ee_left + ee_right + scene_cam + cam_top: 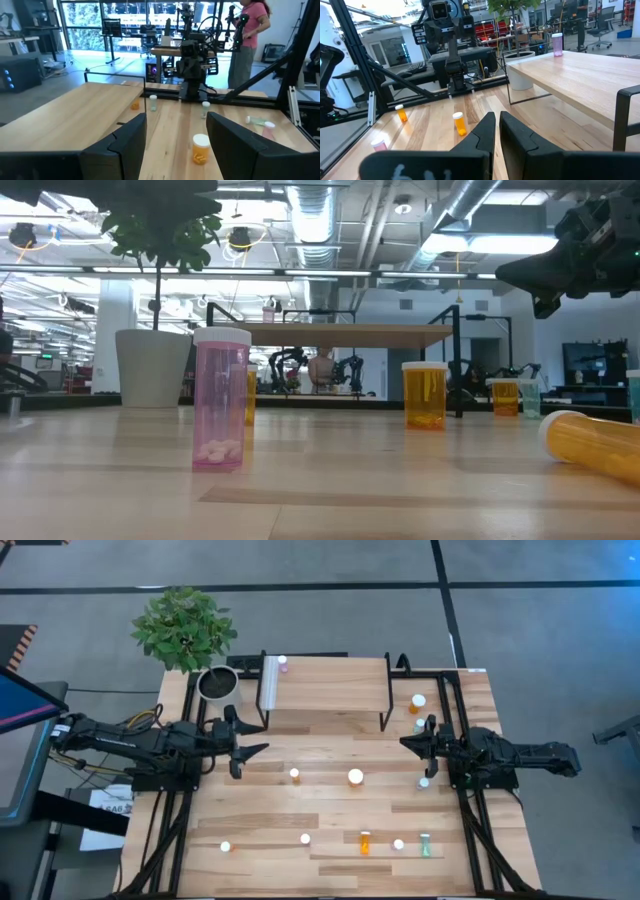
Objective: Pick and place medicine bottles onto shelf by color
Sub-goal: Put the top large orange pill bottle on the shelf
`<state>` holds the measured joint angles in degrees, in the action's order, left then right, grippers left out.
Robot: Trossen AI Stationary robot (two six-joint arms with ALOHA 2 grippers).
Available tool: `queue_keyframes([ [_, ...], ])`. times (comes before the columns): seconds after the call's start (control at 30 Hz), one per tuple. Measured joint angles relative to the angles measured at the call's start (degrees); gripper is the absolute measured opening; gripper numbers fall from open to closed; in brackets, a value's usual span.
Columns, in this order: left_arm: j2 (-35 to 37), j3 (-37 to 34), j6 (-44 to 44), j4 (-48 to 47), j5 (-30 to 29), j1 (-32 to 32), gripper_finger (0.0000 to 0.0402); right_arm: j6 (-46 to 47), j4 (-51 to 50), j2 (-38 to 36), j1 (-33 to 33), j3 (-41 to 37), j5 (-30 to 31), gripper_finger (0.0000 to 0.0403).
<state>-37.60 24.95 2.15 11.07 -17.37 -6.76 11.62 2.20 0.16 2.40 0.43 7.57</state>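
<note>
The shelf (pixel 325 690) stands at the table's far middle, with one pink bottle (pixel 283 662) upright on its far left corner. Other medicine bottles stand or lie on the table: a larger orange one (pixel 355 777), a small orange one (pixel 295 776), an orange one (pixel 365 842) and a pale green one (pixel 425 845) lying near the front. My left gripper (pixel 250 747) is open and empty left of the shelf; in the left wrist view (pixel 176 122) an orange bottle (pixel 201 148) stands ahead of it. My right gripper (pixel 405 742) is shut and empty right of the shelf, as the right wrist view (pixel 497 120) shows.
A potted plant (pixel 215 683) stands at the far left corner beside the shelf. More bottles stand by the right arm (pixel 417 702) (pixel 424 781) and near the front edge (pixel 225 846) (pixel 305 838). A person (pixel 247 35) stands in the room beyond the table.
</note>
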Motion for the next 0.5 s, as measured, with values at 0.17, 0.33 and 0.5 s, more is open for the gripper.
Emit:
queue_keyframes([
  [0.17, 0.0, 0.0, 2.09, -0.94, 0.02, 0.0, 0.0194, 0.0, 0.0, 0.0, 0.0, 0.0, 0.0, 0.0052],
  [0.33, 0.0, 0.01, 4.72, -1.85, 0.94, 0.0, 0.0194, -0.01, 0.0, 0.0, 0.01, 0.01, -0.01, 0.0052],
  [0.5, 0.0, 0.02, 8.57, -5.71, 2.03, -0.02, 0.0194, -0.02, 0.0, -0.01, 0.01, 0.0, 0.0, 0.0052],
])
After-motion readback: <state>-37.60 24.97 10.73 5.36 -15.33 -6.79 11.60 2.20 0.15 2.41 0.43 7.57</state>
